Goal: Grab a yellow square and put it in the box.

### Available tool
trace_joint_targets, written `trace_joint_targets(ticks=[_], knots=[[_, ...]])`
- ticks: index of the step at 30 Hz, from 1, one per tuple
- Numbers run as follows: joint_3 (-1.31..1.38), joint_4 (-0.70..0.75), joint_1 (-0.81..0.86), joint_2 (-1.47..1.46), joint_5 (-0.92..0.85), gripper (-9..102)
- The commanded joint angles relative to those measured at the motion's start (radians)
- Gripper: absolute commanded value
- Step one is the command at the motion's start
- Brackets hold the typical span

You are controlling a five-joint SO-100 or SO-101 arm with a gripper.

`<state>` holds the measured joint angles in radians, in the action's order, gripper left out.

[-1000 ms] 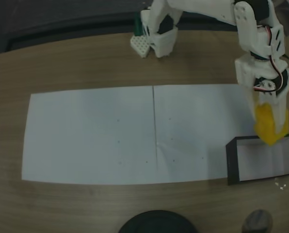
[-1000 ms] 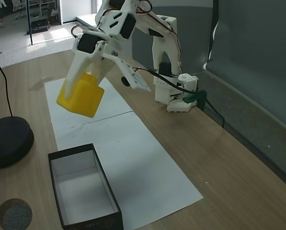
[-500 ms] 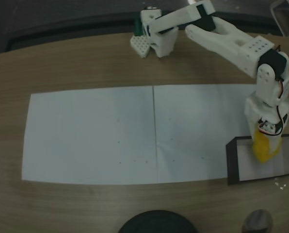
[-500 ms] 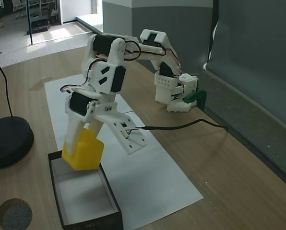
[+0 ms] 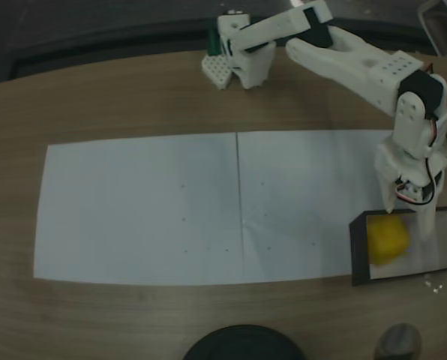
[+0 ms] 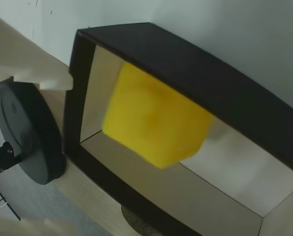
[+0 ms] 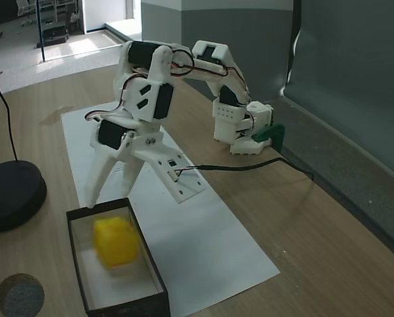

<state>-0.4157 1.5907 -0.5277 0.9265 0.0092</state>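
The yellow square (image 5: 387, 238) is inside the box (image 5: 356, 253), blurred, just below my gripper (image 5: 409, 217). The gripper is open, with nothing between its fingers. In a fixed view from the side, the gripper (image 7: 108, 198) stands spread over the far end of the box (image 7: 148, 249), and the yellow square (image 7: 116, 241) sits free on the pale bottom. In the wrist view the yellow square (image 6: 154, 118) shows blurred within the box's black walls (image 6: 195, 73), and one pale finger (image 6: 36, 71) reaches in at the upper left.
White paper (image 5: 171, 210) covers the middle of the wooden table. A round black disc (image 5: 242, 343) lies at the near edge, beside the box (image 7: 12, 195). A small round coaster-like disc (image 5: 398, 341) lies near it. The arm's base (image 5: 238, 52) and a cable (image 7: 250, 168) are at the back.
The gripper came down over the box with the yellow square, then opened. The yellow square has dropped from the fingers into the box.
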Motion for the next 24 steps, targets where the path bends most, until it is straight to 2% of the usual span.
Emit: trace_joint_targets(ticks=[1, 5, 11, 21, 24], knots=[[0.107, 0.055, 0.008, 0.144, 0.008, 18], [0.183, 0.144, 0.029, 0.273, 0.005, 0], [0.023, 0.146, 0.147, 0.661, 0.006, 0], [-0.834, 0.123, 0.371, 1.586, -0.037, 0], [-1.078, 0.046, 0.433, 1.850, -0.080, 0]])
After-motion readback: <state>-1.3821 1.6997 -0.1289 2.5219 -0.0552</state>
